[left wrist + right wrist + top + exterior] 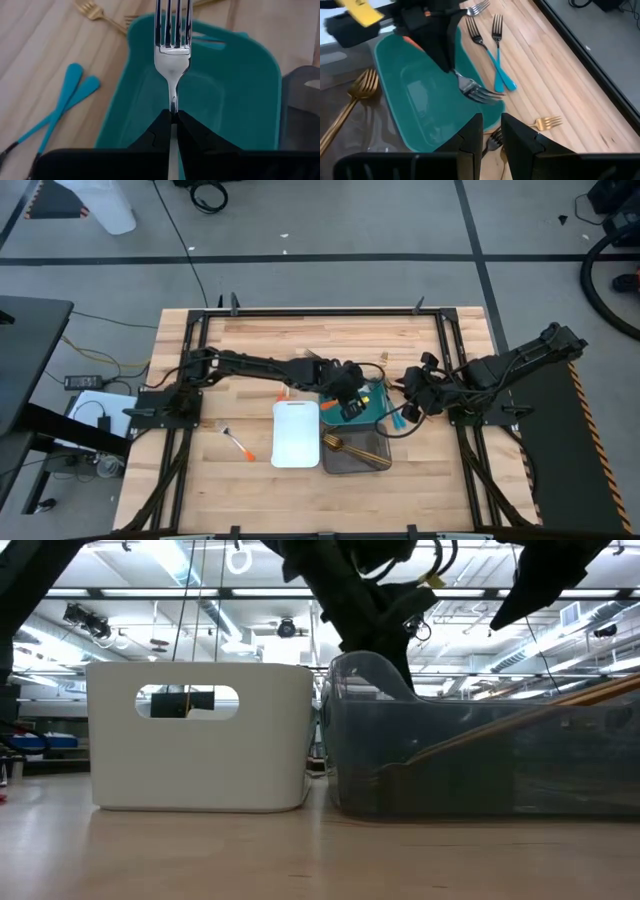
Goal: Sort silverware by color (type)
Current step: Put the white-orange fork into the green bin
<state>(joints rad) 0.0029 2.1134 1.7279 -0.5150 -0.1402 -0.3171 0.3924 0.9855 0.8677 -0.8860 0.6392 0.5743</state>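
Both wrist cams are showing the left gripper (pixel 173 116) pinching a fork (pixel 172 47) over the teal tray (pixel 250 75), while the right gripper (pixel 491 131) is hanging beside that tray, fingers slightly parted.

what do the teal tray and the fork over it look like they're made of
Teal tray: probably molded plastic, smooth with a soft sheen, rounded corners and a cut-out handle slot.
Fork, held in the left claw above the tray: head looks like polished metal, bright and mirror-like with sharp reflections. Its handle is hidden in the grip.
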